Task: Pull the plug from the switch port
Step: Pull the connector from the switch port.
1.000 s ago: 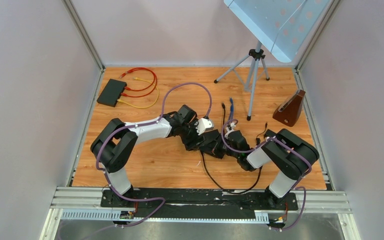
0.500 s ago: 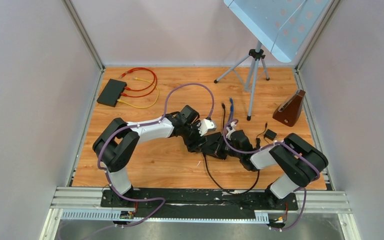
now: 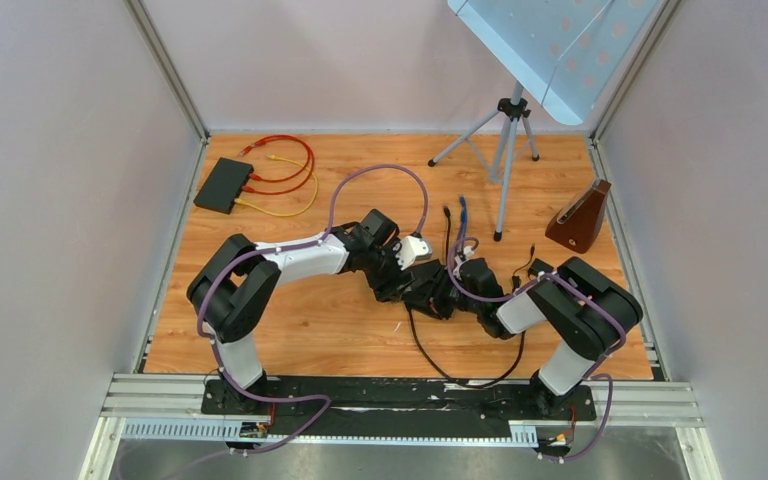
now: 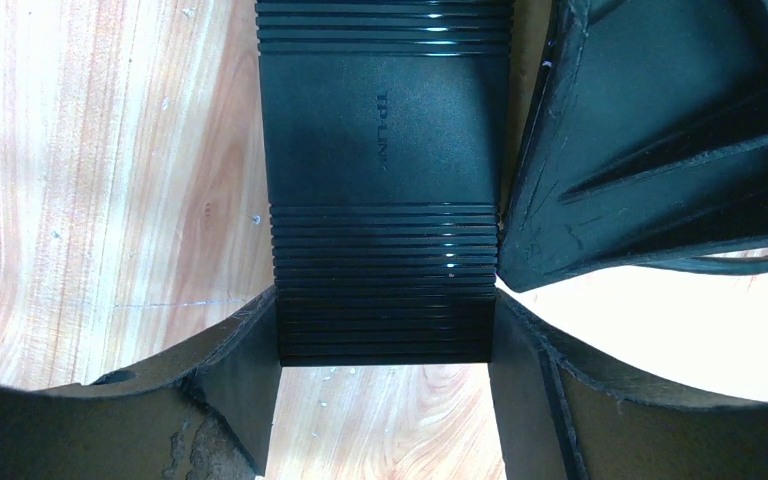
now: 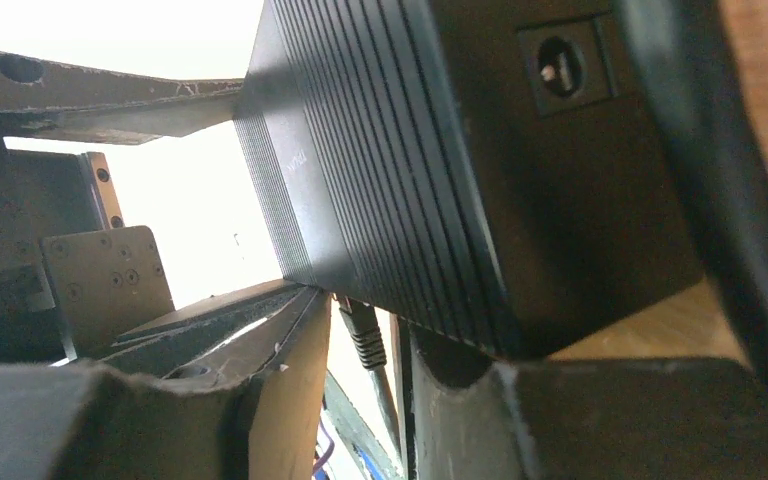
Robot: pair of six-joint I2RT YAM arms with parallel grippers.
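Note:
A black TP-Link switch lies on the wooden table in the middle, and my left gripper is shut on its near end, one finger pressed to each side. From the right, my right gripper reaches the switch with its jaws open. A black plug with a ribbed sleeve hangs between them with a gap on either side. The plug's tip meets the switch's edge; whether it sits in a port I cannot tell. A round power socket on the switch is empty. In the top view both grippers meet.
A second black box with red and yellow cables sits back left. A tripod stands at the back and a brown wedge at right. A black cable loops toward the front edge. Grey walls enclose the table.
The right gripper's jaws have opened from shut around the plug. The right elbow swung out to the right and came back. The left gripper kept its hold on the switch.

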